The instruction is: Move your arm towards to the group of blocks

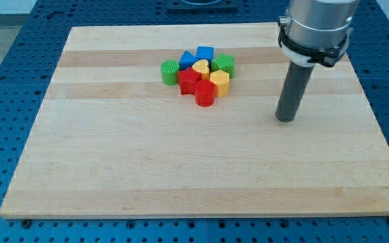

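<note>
A tight group of blocks sits on the wooden board [181,162] near the view's top centre. It holds a green round block [170,71] at the left, a blue block [188,59], a blue cube [204,52], a green block [223,65] at the right, a yellow heart [200,67], a yellow block [219,81], a red star-like block [190,81] and a red cylinder [204,94]. My tip [286,119] rests on the board to the right of the group, well apart from it and a little lower in the view.
The board lies on a blue perforated table [12,81]. The arm's grey body [316,27] hangs over the board's top right corner.
</note>
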You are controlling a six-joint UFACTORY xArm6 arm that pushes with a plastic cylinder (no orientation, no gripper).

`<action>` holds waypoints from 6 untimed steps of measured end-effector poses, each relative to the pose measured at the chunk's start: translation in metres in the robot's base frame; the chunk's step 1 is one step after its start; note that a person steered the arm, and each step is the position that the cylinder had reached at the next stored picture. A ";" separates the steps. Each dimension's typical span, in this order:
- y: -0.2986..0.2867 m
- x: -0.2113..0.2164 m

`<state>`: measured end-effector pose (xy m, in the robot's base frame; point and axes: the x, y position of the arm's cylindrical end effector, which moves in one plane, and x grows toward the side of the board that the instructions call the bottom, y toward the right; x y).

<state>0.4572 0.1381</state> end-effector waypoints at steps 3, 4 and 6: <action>-0.022 0.000; -0.035 0.000; -0.050 -0.005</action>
